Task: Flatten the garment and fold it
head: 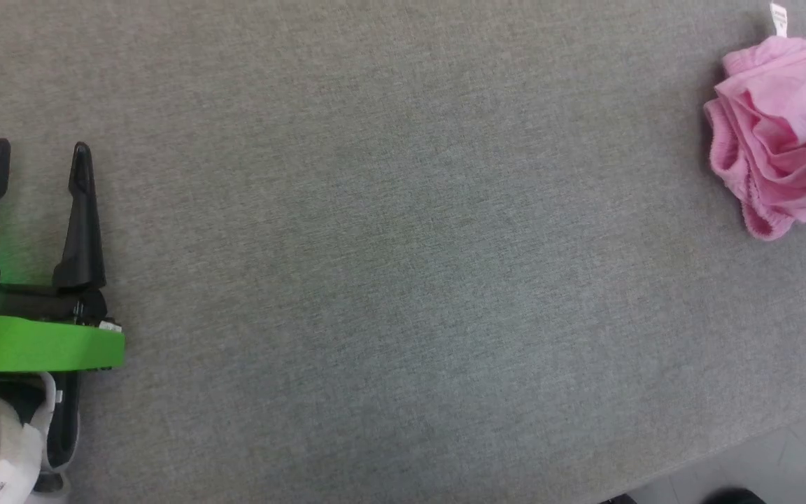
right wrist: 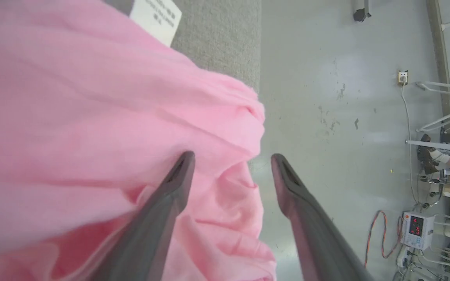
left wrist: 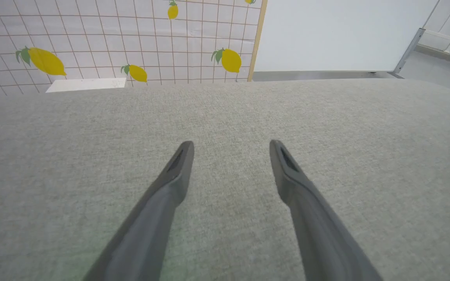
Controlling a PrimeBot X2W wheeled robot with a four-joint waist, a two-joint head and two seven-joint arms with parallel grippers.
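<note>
Two tools stand wide and empty: left tool over the table's left side, right tool over the garment, set down at the table's right edge. Folding looks finished; next, I judge, draw the right tool back empty and leave the garment there.

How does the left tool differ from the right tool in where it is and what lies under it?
The left tool hangs over bare grey table, far from the garment; the right tool is at the garment, by the table's edge. Grey surface shows between the left tool's fingers; pink folds show between the right tool's. Both stand open, holding nothing.
</note>
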